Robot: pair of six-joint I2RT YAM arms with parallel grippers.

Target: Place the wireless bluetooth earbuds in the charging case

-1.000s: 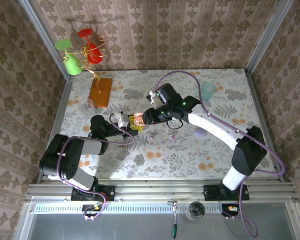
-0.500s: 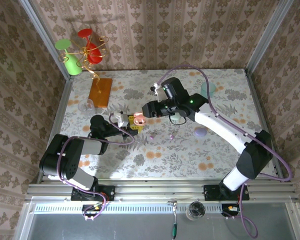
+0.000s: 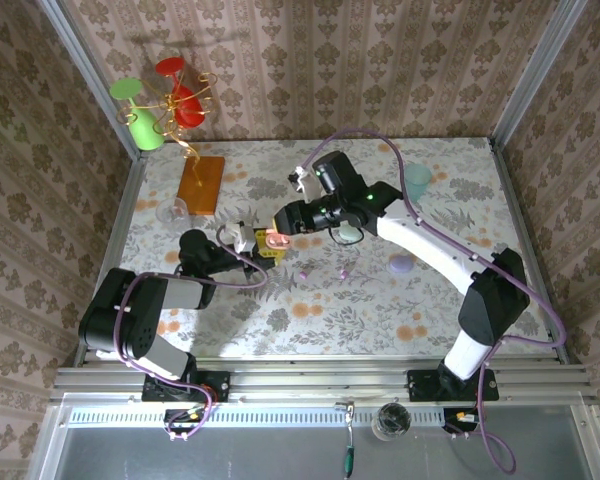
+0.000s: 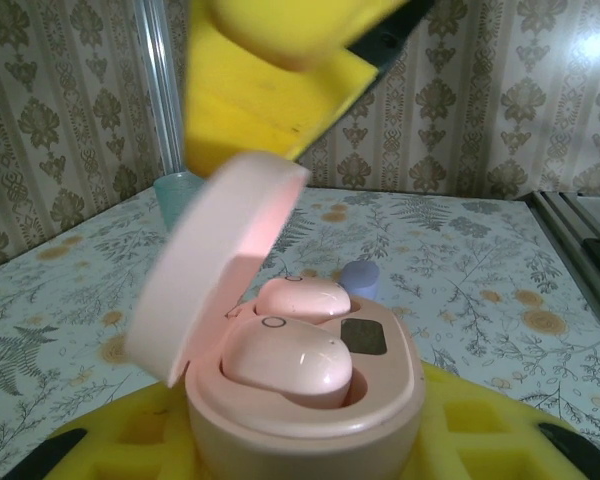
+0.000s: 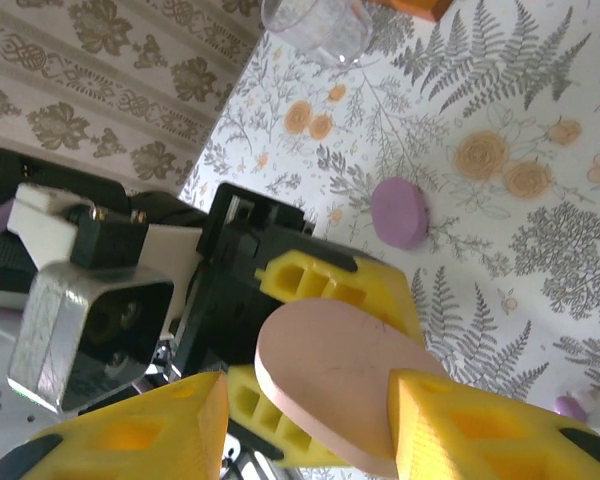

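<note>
Left of desk centre: my left hand grips the pale pink pebble-shaped plastic charging case.
Glossy pink plastic earbuds: both seated inside.
Right hand: open, astride the lid.
Next: insertion looks done; press lid shut squarely.

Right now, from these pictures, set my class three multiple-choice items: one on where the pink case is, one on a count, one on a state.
1. Where is the pink case?
A. in the left tool
B. on the orange block
C. in the clear cup

2. How many buds sit in it?
A. none
B. two
C. four

3. Its lid is:
A. shut
B. open
C. lying on the table

Key: 1 A, the tool clamps its base; 2 B, two pink buds fill its wells; 3 B, it stands tilted up from the rim.
</note>
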